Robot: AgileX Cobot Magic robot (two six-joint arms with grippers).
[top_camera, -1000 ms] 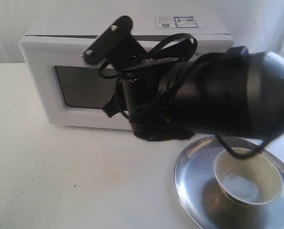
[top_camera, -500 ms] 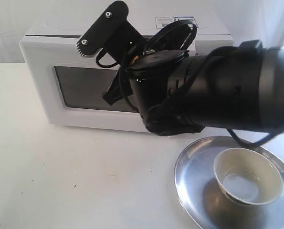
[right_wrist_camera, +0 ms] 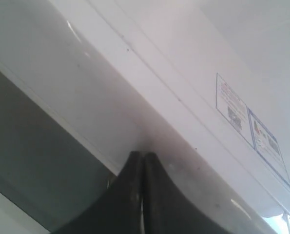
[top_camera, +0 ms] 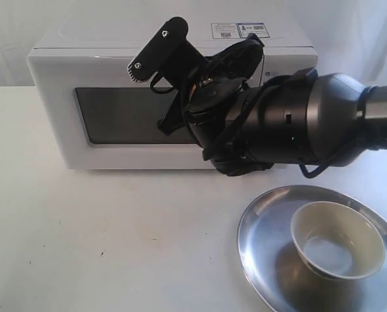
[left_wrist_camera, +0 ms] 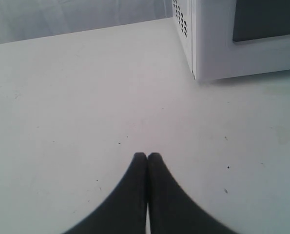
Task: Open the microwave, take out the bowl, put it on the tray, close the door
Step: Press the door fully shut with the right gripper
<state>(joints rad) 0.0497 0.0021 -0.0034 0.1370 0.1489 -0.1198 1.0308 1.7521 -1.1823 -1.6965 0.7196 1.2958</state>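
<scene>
The white microwave [top_camera: 56,97] stands at the back of the table, its door [top_camera: 50,140] flush with the body. My right arm [top_camera: 291,123] reaches across its front and hides the handle and dials. In the right wrist view my right gripper [right_wrist_camera: 141,155] is shut and empty, its tips against the door's white upper frame [right_wrist_camera: 86,87] above the dark window [right_wrist_camera: 28,161]. The cream bowl [top_camera: 339,240] sits upright in the steel tray [top_camera: 265,240] at the front right. My left gripper [left_wrist_camera: 147,156] is shut and empty, above the table well in front and to the left of the microwave.
Stickers [top_camera: 239,30] lie on the microwave's top. A black camera bracket [top_camera: 157,49] sticks up from my right wrist. White table [top_camera: 115,240] stretches in front of the microwave, left of the tray. A white curtain hangs behind.
My right arm has moved back toward the microwave and a little right. The door, slightly ajar before, now sits flush. Bowl and tray have not moved.
</scene>
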